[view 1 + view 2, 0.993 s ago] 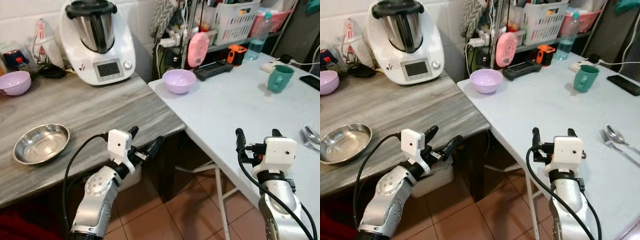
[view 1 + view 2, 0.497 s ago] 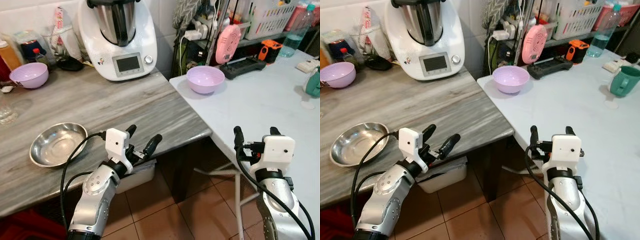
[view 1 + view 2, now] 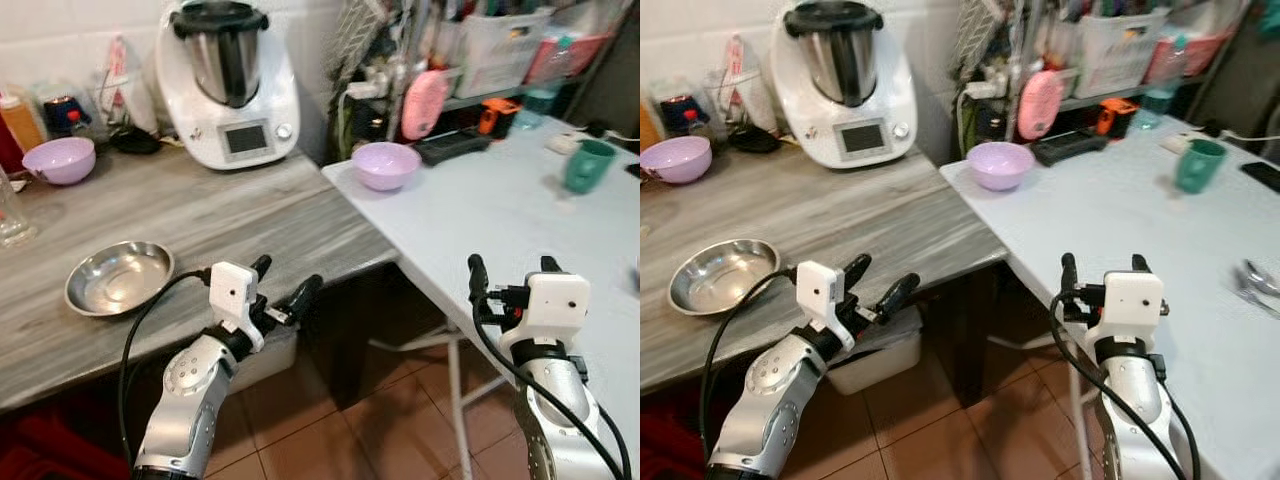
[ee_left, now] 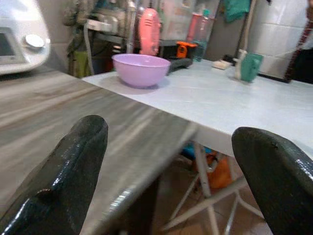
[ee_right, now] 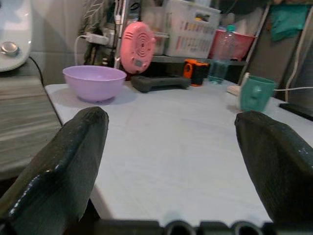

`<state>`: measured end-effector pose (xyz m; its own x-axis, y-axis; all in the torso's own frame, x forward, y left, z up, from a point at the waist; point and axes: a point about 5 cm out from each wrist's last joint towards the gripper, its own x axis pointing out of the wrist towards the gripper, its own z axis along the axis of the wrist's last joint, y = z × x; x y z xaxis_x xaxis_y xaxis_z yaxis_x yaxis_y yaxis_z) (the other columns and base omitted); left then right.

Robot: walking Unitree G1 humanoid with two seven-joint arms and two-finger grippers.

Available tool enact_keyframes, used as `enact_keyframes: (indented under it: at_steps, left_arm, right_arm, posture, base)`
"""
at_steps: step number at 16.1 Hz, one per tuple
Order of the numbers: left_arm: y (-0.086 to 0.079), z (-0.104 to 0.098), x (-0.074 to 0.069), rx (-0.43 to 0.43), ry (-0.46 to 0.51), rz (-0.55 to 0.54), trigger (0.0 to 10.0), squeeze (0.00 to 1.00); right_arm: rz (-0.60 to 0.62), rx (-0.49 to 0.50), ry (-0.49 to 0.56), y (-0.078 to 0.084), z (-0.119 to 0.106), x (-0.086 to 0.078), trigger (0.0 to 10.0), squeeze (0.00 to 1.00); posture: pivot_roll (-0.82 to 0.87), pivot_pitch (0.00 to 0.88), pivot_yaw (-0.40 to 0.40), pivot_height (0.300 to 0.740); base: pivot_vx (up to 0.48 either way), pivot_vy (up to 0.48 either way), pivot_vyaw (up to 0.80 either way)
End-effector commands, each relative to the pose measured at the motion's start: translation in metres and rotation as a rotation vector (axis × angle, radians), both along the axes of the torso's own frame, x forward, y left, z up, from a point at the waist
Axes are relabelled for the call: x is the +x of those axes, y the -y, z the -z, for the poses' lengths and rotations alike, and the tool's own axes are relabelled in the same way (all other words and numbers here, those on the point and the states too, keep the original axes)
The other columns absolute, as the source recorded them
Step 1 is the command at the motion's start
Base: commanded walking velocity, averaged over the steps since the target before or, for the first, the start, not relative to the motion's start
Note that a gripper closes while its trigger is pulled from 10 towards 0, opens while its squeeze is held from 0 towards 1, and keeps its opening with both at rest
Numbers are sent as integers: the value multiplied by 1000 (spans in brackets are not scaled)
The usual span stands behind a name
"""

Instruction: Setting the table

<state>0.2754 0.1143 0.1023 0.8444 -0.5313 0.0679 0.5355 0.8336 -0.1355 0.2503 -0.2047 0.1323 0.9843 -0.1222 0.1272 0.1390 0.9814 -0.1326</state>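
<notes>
We hold both arms out low in front of us, neither carrying anything. Our left gripper [image 3: 283, 287] hangs at the near edge of the grey wood-grain counter [image 3: 200, 210], its two black fingers spread wide. Our right gripper [image 3: 513, 276] hovers over the near edge of the pale white folding table [image 3: 500, 210], fingers likewise spread with nothing between them.

The things worth laying out sit on the counter. A shallow round steel dish [image 3: 118, 277] lies just to the left of the left gripper and a little ahead of it, near enough that this arm is clearly the closer one. A lilac plastic bowl [image 3: 58, 159] stands well beyond that, far ahead and to the left, by the bottles at the wall.

A second lilac plastic bowl [image 3: 384, 165] already rests on the table's far corner, well ahead of both grippers and between them. A teal mug [image 3: 584, 165] stands far ahead and to the right of the right gripper, beyond easy reach (a big white kitchen machine [image 3: 232, 85] fills the counter's back).

We judge the steel dish the likeliest next pick: the left gripper would swing leftward and slightly forward, taking its thin rim from the near side.
</notes>
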Motion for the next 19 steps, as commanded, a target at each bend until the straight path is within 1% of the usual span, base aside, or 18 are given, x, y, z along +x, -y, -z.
enact_keyframes:
  at_steps: [1,9,12,13,14,19]
  left_arm:
    - [1,-4,1,3,18,8,10000,0]
    - [2,-4,0,1,26,18,10000,0]
    - [1,-3,0,-6,12,9,10000,0]
    - [2,-4,-1,2,32,24,10000,0]
    - [2,-3,-1,0,22,18,10000,0]
    - [1,-2,0,9,16,17,10000,0]
  right_arm:
    - [-4,2,2,-1,0,2,10000,0]
    - [-6,2,4,-2,0,3,10000,0]
    - [-7,0,4,-2,0,4,10000,0]
    - [-7,0,4,-2,0,4,10000,0]
    - [-6,1,3,-2,0,4,10000,0]
    - [-7,1,0,-2,1,5,10000,0]
  posture:
    - [-71,0,18,740]
    - [-71,0,19,740]
    - [-69,0,16,740]
    - [-68,0,16,740]
    - [-68,0,16,740]
    - [-69,0,18,740]
  base:
    - [296,304,0]
    - [288,322,0]
    - [0,0,0]
    - [251,0,0]
    - [0,0,0]
    - [0,0,-728]
